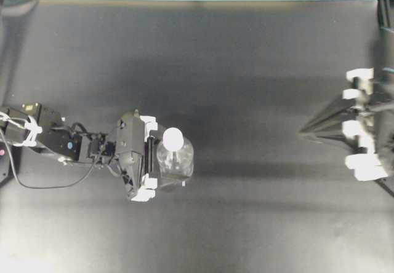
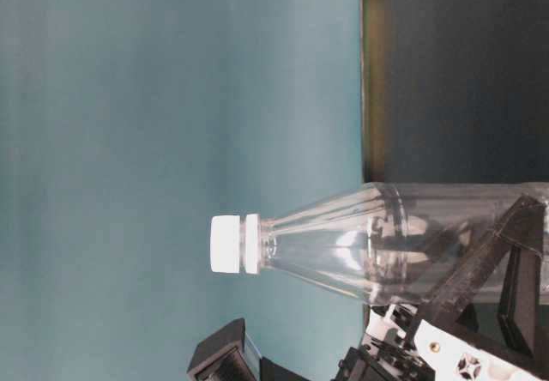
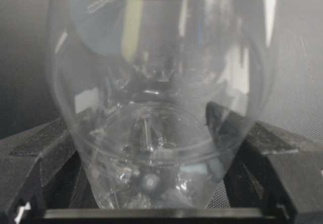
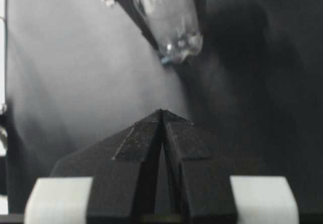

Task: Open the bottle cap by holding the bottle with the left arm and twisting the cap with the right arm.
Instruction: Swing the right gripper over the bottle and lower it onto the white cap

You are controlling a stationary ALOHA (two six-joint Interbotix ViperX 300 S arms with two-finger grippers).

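Bottle (image 1: 175, 162): clear plastic, standing upright on the dark worktop (image 1: 246, 58), left of centre in the overhead view, well away from every worktop edge.
Bottle cap (image 1: 173, 139): white, on the neck; nothing touches it and there is open air all round it. The table-level view, which is turned on its side, shows it plainly against the teal backdrop (image 2: 171, 98).
Left hand (image 1: 161, 157): spread, one finger either side of the bottle's lower body. In the left wrist view the black fingers (image 3: 40, 158) sit close on both sides of the clear wall; I can't tell if they press it.
Left arm (image 1: 68, 144): comes in from the left edge of the overhead view, loose black wires trailing off it.
Right hand (image 1: 308, 131): pressed together, its tips meeting in one point, carrying nothing. It sits far to the right, pointing towards the bottle.
Room to move: a wide bare stretch of worktop lies between the right hand and the bottle, with more bare surface behind and in front of it.
Far edge: a teal strip borders the worktop along the top of the overhead view.
Writing: no label or lettering on the bottle or cap that I can read.
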